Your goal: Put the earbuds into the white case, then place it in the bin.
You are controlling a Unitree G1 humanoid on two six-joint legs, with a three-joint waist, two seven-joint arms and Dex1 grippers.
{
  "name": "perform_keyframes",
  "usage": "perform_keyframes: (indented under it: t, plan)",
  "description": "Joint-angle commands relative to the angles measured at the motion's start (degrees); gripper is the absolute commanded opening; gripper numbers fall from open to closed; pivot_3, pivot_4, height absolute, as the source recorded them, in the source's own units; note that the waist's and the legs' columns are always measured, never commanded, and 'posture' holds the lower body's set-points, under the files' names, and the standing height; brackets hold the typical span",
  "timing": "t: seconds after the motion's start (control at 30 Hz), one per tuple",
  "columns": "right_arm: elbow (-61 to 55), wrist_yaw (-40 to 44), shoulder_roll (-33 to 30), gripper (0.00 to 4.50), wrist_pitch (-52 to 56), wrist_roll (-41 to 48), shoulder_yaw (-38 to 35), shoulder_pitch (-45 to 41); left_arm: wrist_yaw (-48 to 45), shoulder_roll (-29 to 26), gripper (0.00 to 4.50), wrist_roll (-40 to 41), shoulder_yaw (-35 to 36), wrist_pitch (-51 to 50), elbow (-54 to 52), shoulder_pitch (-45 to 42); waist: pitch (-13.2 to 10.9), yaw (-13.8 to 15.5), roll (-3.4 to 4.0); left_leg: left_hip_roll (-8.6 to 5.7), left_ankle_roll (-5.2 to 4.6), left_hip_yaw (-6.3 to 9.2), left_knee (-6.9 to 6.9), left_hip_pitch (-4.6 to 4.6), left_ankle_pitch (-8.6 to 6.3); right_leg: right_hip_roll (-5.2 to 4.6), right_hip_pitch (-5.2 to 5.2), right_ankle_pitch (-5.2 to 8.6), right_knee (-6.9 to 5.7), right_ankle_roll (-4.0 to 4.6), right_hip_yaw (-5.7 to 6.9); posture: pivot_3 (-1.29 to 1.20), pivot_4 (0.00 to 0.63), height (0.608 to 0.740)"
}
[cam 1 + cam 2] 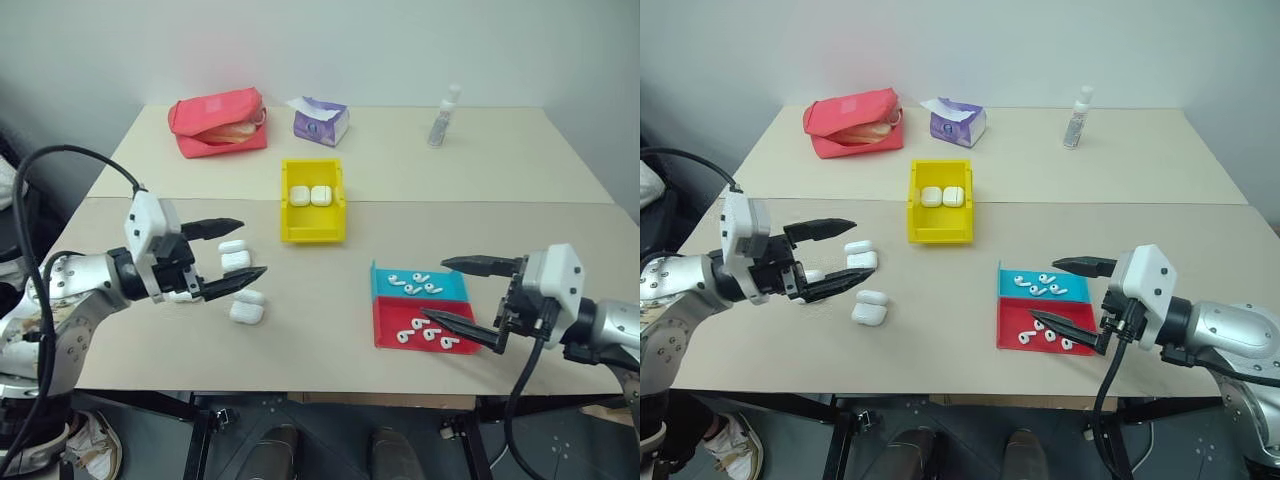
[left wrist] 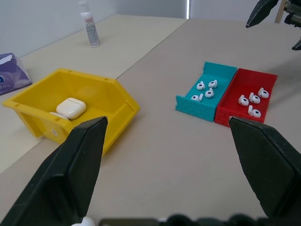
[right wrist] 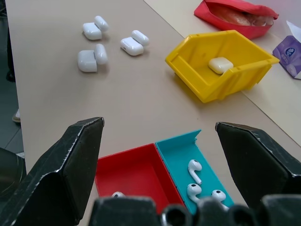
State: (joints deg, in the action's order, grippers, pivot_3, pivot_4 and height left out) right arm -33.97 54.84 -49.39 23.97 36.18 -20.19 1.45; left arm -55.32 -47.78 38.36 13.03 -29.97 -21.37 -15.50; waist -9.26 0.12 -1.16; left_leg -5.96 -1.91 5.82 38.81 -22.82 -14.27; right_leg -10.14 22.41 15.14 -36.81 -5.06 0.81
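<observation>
Both claws are standing released and empty: the left claw [image 1: 232,257] [image 1: 240,282] is hovering by the open cases, the right claw [image 1: 463,296] at 3 o'clock of the trays. The earbuds [image 1: 420,286] are lying loose in the cyan tray [image 1: 455,291] and red tray [image 1: 388,322]; the bin [image 1: 313,230] at 12 o'clock is already holding two cases. The right claw should probably be pinching one bud by its stem (they are tiny and glossy). The bench [image 1: 330,350] is pale, standing against a white wall with a pouch [image 1: 217,121], tissues [image 1: 320,121] and bottle [image 1: 443,117].
</observation>
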Motion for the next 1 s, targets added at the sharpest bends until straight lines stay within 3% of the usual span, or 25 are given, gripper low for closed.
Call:
perform_keyframes:
  t: [0.03,0.63,0.87,1.0]
  plan:
    - [-2.4,0.6,-0.8,4.46,-0.4,1.4,-2.9,0.9,-3.1,-1.2,4.47,1.4,0.5,0.5,0.3,-1.4,0.0,0.1,0.00,0.00,0.00,0.00,0.00,0.00,0.00,0.00,0.00,0.00,0.00,0.00,0.00,0.00,0.150,0.740]
    - [-3.4,0.3,-4.3,4.46,3.1,3.8,-4.7,0.9,-10.2,-8.0,4.47,2.4,1.8,-2.0,0.8,2.1,0.0,-0.1,0.00,0.01,-0.13,-0.02,-0.03,0.00,-0.08,0.00,0.02,0.00,0.03,0.00,-0.01,0.00,0.150,0.740]
    - [-6.3,-4.0,-2.1,4.46,3.9,3.6,-2.4,0.5,-13.3,-13.8,4.47,1.7,6.9,-3.1,-0.8,8.7,0.0,-0.2,-0.02,0.05,-0.22,-0.02,-0.04,-0.01,-0.14,0.02,0.05,0.00,0.05,0.00,-0.03,0.00,0.150,0.740]
    - [-7.7,-6.1,-0.4,4.46,3.3,2.4,0.6,0.3,-9.7,-15.3,4.47,1.2,7.8,-6.4,-1.2,9.5,0.0,-0.1,-0.02,0.04,-0.22,-0.02,-0.04,0.00,-0.14,0.02,0.05,0.01,0.03,-0.01,-0.03,0.00,0.150,0.740]
